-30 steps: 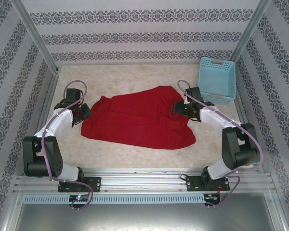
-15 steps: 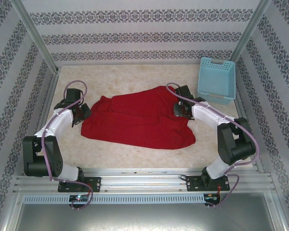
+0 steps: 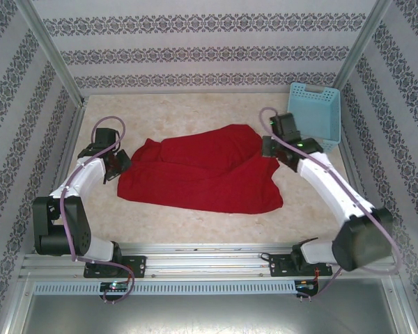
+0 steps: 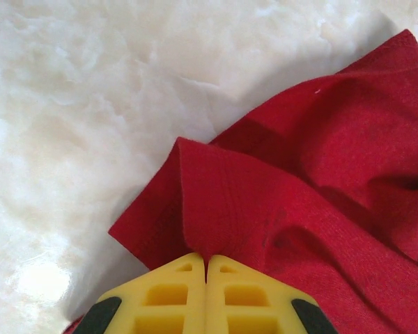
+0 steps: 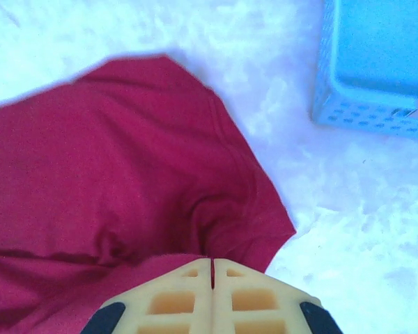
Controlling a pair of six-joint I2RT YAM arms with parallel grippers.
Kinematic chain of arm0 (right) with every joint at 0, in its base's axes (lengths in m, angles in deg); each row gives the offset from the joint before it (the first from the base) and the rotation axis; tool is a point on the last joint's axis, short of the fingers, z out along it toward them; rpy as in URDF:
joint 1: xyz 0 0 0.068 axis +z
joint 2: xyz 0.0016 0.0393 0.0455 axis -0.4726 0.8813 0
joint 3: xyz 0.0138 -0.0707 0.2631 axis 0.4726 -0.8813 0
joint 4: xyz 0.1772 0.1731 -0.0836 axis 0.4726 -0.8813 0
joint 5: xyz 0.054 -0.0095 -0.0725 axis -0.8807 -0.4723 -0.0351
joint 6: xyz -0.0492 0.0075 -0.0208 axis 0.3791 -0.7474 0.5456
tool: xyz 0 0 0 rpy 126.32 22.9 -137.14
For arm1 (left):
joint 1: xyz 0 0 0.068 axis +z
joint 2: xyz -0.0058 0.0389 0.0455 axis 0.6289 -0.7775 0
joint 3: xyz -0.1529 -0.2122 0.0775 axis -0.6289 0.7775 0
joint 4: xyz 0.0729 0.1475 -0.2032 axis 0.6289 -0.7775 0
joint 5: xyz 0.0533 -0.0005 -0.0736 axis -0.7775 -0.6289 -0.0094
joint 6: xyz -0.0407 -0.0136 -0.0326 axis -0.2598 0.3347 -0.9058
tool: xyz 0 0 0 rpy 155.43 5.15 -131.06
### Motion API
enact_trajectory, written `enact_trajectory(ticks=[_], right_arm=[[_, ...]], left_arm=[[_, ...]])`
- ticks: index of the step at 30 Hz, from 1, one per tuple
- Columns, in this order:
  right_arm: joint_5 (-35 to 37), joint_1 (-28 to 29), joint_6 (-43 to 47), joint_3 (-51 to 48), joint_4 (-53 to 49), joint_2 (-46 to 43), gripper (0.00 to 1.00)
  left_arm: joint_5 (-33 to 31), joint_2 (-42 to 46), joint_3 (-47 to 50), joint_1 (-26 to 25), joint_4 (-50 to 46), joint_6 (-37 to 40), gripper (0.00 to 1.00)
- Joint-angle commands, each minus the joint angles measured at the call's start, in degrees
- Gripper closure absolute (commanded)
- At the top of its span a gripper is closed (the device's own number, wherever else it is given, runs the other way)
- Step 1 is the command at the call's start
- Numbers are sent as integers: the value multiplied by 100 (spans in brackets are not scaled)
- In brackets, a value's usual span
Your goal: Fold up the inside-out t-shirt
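Observation:
The inside-out t-shirt [image 3: 202, 174] is a plain red garment lying crumpled across the middle of the table. My left gripper [image 3: 122, 163] sits at its left edge. In the left wrist view its yellow jaws [image 4: 206, 259] are pressed together with a raised fold of the red cloth [image 4: 320, 181] pinched between them. My right gripper [image 3: 265, 148] is at the shirt's right upper edge. Seen from the right wrist, its jaws [image 5: 212, 261] are shut on a bunched fold of the shirt [image 5: 111, 160] near a hemmed corner.
A light blue plastic basket [image 3: 313, 115] stands at the back right corner, close behind my right gripper, and appears in the right wrist view [image 5: 376, 62] too. Patterned walls enclose the table [image 3: 195, 111] at the back and sides.
My right gripper has closed on the shirt's right edge and shifted slightly toward the back, with its elbow swung out to the right. The left arm has stayed still.

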Motion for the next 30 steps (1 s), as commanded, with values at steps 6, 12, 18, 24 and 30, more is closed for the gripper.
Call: enact_trajectory(ticks=[6, 12, 18, 24, 30], right_arm=[[-2521, -606, -64, -574, 1561, -1738, 100], [-2362, -619, -87, -1031, 1389, -1516, 100], [-2142, -871, -318, -1514, 1689, -1175, 99], [-2432, -1141, -529, -1503, 2009, -409, 95], [-2939, -1169, -751, -1374, 2260, 68, 84]], left_arm=[[51, 221, -2, 289, 50, -21, 100], [100, 376, 2, 307, 34, -27, 100], [171, 373, 55, 307, 75, -21, 100], [243, 334, 80, 316, 112, -40, 100], [243, 293, 91, 307, 121, -27, 100]])
